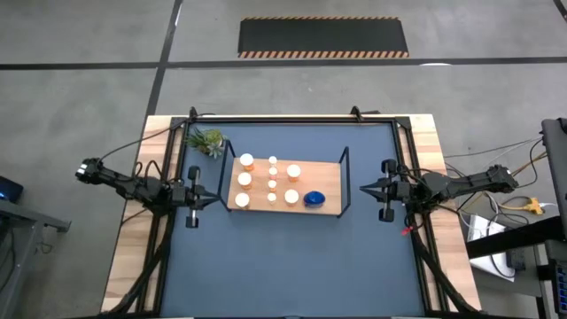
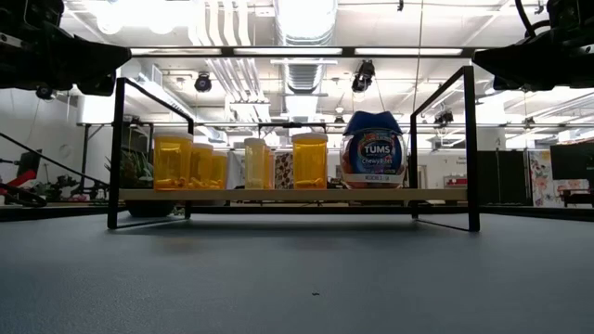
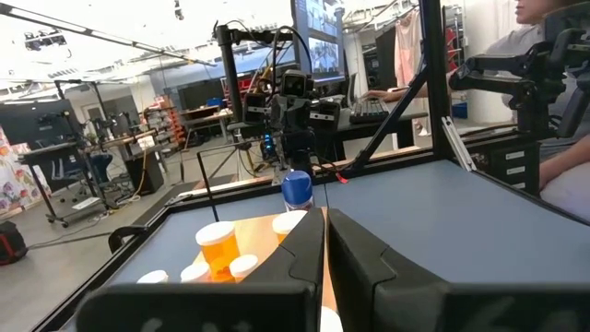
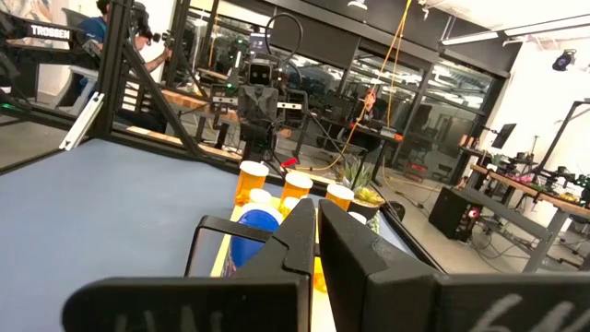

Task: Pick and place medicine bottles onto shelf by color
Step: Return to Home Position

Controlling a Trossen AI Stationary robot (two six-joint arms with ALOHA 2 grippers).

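The light-wood shelf (image 1: 285, 209) with black wire ends stands mid-table on the dark-blue mat. Several medicine bottles stand upright on its board: orange ones with white caps (image 1: 244, 179), tiny orange ones (image 1: 272, 184) in a row down the middle, and a larger blue one (image 1: 314, 198) at the near right corner. In the low view the orange bottles (image 2: 173, 160) and the blue bottle (image 2: 372, 148) stand along the board (image 2: 278, 195). My left gripper (image 1: 215, 198) is shut and level, just left of the shelf. My right gripper (image 1: 361, 188) is shut and level, just right of it. Neither touches anything.
A small green plant (image 1: 208, 141) stands off the shelf's far left corner. A black frame (image 1: 283, 118) runs along the table's far and side edges. Bare mat (image 1: 283, 266) lies near the front edge. A seated person (image 3: 553, 55) shows beyond the table in the left wrist view.
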